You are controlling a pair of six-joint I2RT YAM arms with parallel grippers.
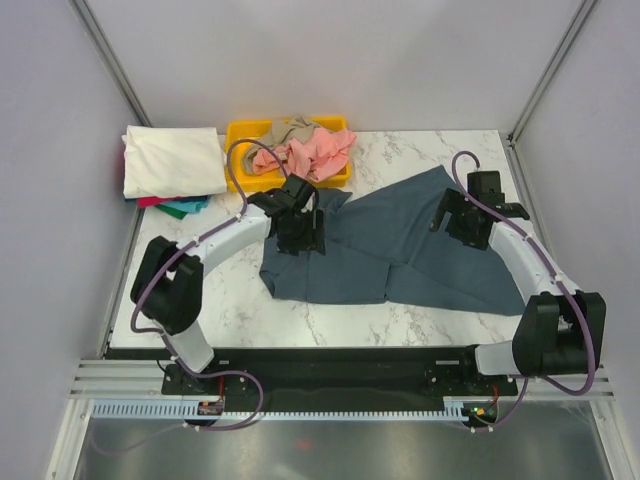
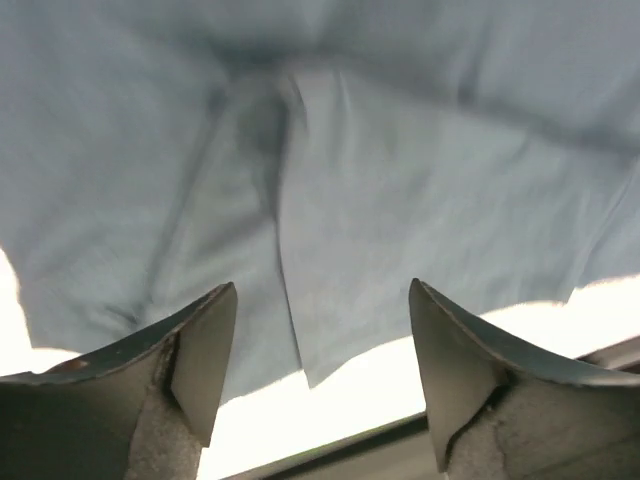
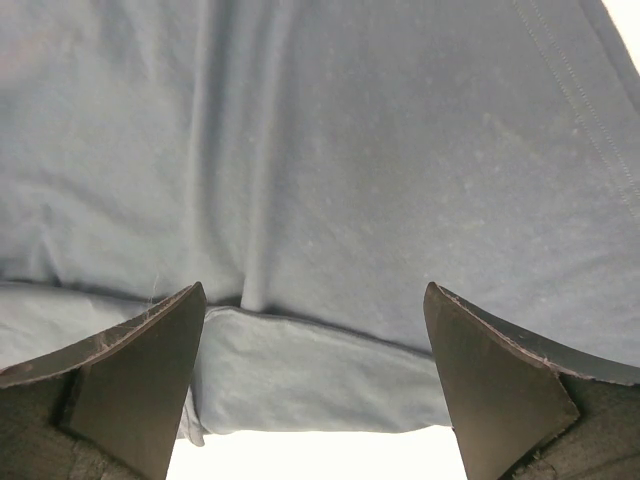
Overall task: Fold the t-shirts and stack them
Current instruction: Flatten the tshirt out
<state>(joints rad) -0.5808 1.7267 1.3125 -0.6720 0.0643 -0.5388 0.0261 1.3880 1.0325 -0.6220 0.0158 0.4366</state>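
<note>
Far left, at the back of the table (image 1: 240, 290): a folded stack, with a white shirt (image 1: 172, 160) on top and a red shirt (image 1: 150, 201) and a teal shirt (image 1: 188, 208) peeking out below.

Next, at the back: a yellow bin (image 1: 238, 130), with a pink shirt (image 1: 318, 152) and a tan shirt (image 1: 295, 128) bunched up inside.

Just in front of the bin: the left gripper (image 1: 300, 228), low over the left part of the blue shirt (image 1: 400, 240). Spread wide, with nothing between its fingers (image 2: 200, 340). Under it, a soft crease and a loose flap of cloth. Not touching the cloth.

In the middle and toward the right: the blue shirt, laid out on the table, big and a bit wrinkled, one part folded over another.

On the right: the right gripper (image 1: 462, 215), over the right part of the blue shirt. Spread wide too, pinching nothing. Below it, smooth cloth, with a folded edge close to the fingers (image 3: 150, 370).
</note>
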